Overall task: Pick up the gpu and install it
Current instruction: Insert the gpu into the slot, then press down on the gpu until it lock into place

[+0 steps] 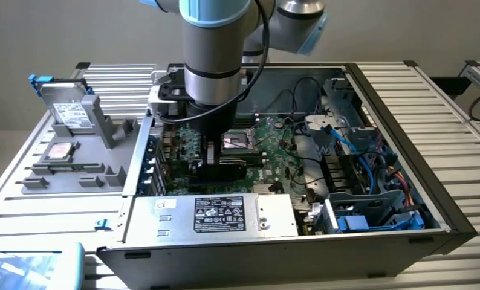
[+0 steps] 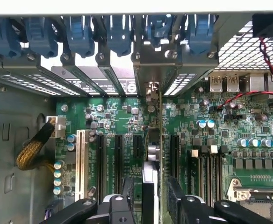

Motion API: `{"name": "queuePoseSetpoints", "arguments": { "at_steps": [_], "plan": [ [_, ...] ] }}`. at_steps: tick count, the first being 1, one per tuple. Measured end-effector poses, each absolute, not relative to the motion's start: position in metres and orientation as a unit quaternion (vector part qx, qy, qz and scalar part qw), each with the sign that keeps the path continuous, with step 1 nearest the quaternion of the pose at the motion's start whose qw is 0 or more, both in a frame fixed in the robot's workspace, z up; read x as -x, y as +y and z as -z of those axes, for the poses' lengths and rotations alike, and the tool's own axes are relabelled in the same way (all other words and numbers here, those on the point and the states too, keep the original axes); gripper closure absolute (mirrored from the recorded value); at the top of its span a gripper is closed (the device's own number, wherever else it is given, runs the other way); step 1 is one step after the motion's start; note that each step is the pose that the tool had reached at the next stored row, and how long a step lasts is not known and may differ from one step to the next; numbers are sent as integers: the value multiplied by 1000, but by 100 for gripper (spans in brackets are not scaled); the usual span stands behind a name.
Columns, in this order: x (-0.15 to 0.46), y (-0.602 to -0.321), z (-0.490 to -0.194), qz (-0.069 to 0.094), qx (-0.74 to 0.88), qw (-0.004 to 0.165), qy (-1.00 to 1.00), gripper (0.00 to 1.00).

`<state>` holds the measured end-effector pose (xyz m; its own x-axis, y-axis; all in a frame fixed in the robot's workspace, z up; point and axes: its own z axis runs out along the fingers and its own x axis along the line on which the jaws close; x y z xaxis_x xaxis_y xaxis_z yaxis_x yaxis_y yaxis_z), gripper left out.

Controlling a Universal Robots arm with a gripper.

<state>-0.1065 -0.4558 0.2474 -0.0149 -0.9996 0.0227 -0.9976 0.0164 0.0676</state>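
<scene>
Inside the open computer case point(image 1: 385, 199), the gpu point(image 2: 151, 154) stands edge-on, seemingly slotted, between the spread pincer point(image 2: 150, 196).

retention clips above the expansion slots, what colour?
Blue clips, clearest in the wrist view.

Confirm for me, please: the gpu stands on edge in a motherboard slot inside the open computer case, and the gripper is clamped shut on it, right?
Not quite. The wrist view shows the gripper open, its fingers apart on either side of the gpu rather than clamped on it. The rest holds: the card stands on edge in a motherboard slot inside the open computer case.
</scene>
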Motion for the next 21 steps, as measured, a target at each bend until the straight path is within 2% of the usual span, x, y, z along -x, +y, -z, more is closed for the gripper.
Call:
{"name": "queuePoseSetpoints", "arguments": {
  "at_steps": [11, 21],
  "plan": [
    [106, -456, -294, 15, -701, 32, -712, 57],
    [107, -456, -295, 15, -701, 32, -712, 57]
  ]
}}
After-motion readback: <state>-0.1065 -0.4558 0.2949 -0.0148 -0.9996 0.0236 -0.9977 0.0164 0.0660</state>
